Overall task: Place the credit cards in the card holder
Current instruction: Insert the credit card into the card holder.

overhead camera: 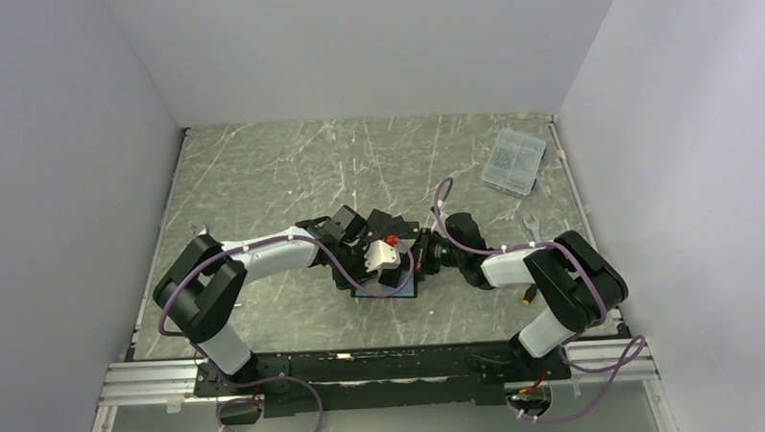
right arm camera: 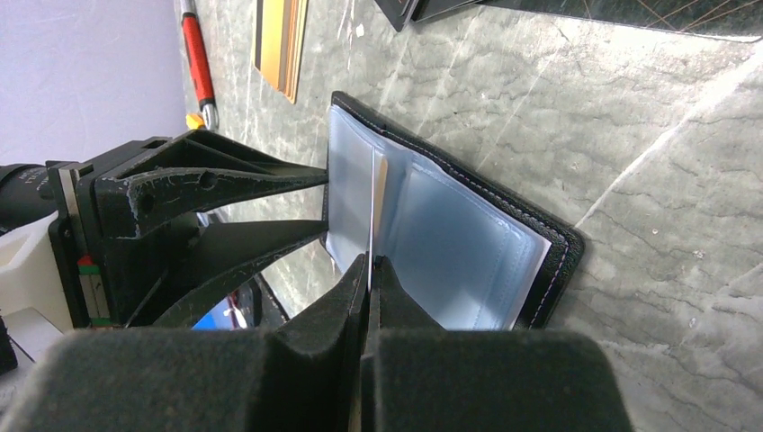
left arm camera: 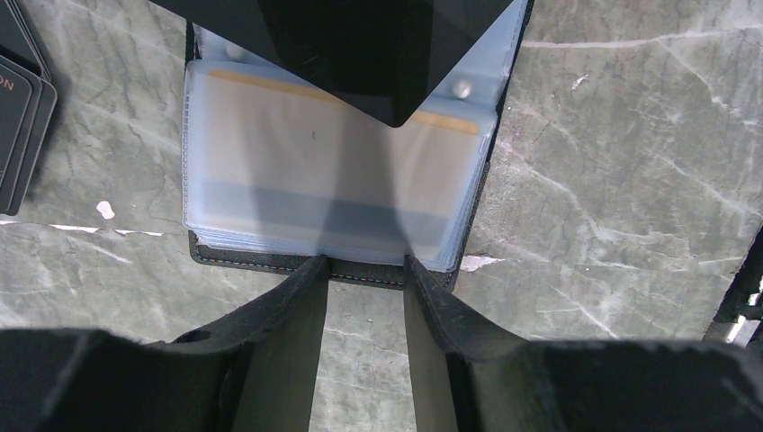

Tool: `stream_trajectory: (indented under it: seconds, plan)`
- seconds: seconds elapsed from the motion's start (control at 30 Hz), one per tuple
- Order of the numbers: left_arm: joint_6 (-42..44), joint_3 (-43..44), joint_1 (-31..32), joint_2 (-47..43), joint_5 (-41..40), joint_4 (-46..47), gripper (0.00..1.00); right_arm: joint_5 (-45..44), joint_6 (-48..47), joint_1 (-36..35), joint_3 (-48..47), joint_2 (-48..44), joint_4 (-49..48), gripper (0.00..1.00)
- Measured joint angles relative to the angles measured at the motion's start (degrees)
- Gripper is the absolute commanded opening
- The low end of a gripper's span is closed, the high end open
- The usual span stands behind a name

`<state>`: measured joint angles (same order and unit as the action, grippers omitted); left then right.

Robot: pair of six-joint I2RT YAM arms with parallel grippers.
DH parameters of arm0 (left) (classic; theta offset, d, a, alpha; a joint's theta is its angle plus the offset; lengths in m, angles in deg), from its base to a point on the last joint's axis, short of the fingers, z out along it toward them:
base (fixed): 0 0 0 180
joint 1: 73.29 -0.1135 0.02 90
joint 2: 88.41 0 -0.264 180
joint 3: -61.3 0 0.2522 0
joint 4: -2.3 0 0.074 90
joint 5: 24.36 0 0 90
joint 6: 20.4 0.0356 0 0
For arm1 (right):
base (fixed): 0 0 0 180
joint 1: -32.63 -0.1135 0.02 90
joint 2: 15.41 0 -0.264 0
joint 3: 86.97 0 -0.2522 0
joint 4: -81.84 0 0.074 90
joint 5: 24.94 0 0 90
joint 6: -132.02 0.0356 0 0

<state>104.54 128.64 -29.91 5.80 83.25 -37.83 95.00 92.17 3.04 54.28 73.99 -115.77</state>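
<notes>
A: From above?
B: The left arm (overhead camera: 265,251) and right arm (overhead camera: 515,261) are bent inward over the card holder (overhead camera: 401,292), mid-frame.
A: Left wrist?
B: The left gripper (left arm camera: 364,263) is held with jaws apart at the holder's lower edge; black cards (left arm camera: 18,108) lie upper left.
A: Right wrist?
B: The right gripper (right arm camera: 370,263) is clamped on a thin sheet (right arm camera: 373,198), held above the open holder; card or sleeve cannot be told.

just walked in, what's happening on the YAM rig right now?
The right gripper is shut on a card, held edge-on, with its corner above the clear sleeves of the open card holder. The left gripper is open, fingertips at the holder's edge, apparently bracing it. An orange-gold card and black cards lie on the table.
</notes>
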Motion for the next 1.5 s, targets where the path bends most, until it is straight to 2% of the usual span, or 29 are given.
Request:
stream_trajectory:
  seconds: [1.0,1.5]
  plan:
    - [0.0,0.0,0.0,-0.1,0.0,0.0,0.40,0.2,0.0,0.0,1.3,-0.5,-1.2,0.00]
    - [0.0,0.0,0.0,-0.1,0.0,-0.1,0.39,0.2,1.1,-3.0,1.2,2.3,-3.5,0.00]
